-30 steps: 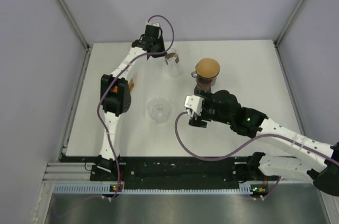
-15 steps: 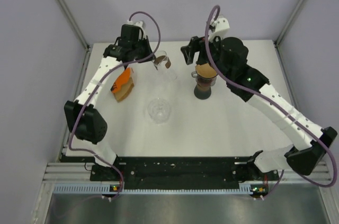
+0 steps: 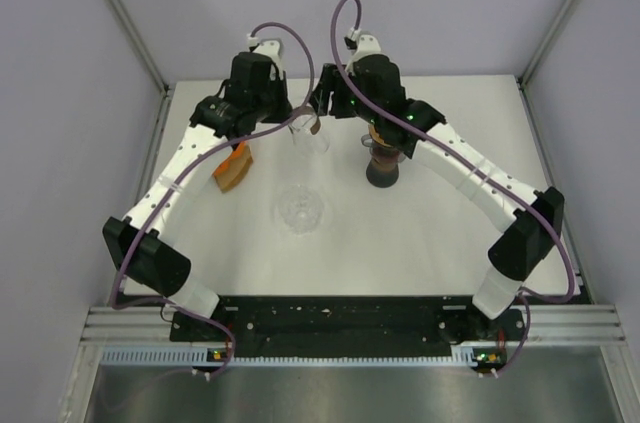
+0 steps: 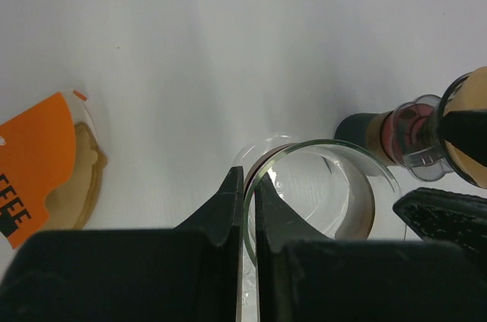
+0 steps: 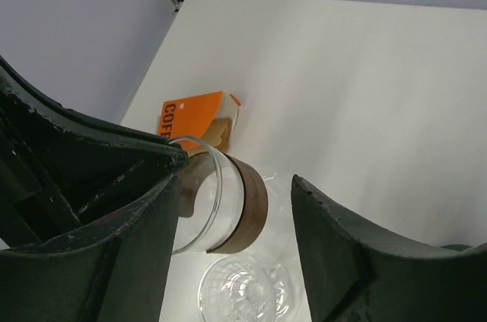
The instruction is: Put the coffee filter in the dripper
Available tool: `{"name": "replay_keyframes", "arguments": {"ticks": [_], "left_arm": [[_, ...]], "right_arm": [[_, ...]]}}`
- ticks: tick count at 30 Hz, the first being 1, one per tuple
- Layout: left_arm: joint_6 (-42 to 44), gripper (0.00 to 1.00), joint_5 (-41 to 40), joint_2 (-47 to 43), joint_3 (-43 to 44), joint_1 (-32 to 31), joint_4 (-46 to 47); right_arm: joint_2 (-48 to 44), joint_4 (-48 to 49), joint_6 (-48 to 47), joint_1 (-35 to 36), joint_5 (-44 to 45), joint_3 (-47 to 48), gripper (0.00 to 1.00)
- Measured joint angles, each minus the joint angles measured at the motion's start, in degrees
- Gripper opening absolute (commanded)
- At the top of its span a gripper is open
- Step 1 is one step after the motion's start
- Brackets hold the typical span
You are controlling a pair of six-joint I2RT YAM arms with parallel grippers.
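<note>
Filter pack (image 3: 232,167): tan papers in an orange printed sleeve.

Brown-topped dark jar (image 3: 384,170) upright on white table (image 3: 450,233)

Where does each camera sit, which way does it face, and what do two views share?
Top external: above and behind the bases, looking down at the table; both arms show.
Left wrist: on the left arm, looking along the left pincer, shut on the carafe rim.
Right wrist: on the right arm, looking past the open right pincer at the carafe.
Shared: both wrist views show the carafe and the orange filter pack.
</note>
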Motion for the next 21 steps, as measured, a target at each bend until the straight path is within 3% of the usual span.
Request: {"name": "replay_keyframes", "arguments": {"ticks": [10,15,21], "left_arm": [[1.81,0.0,-4.74,0.02,0.0,-2.05,-0.31],[2.38,0.0,-5.64,0.2,0.0,-2.91,-1.66],[3.1,0.0,-6.43,0.22,0.02,-3.28,-3.3]], "right_arm": [[0.59,-0.13,1.09,1.4,0.2,-3.63,0.55],[2.62,0.68,1.03,1.38,0.17,-2.86,0.25],[4.87,0.81,-0.02,1.55,-0.33,-0.96,0.0]]}}
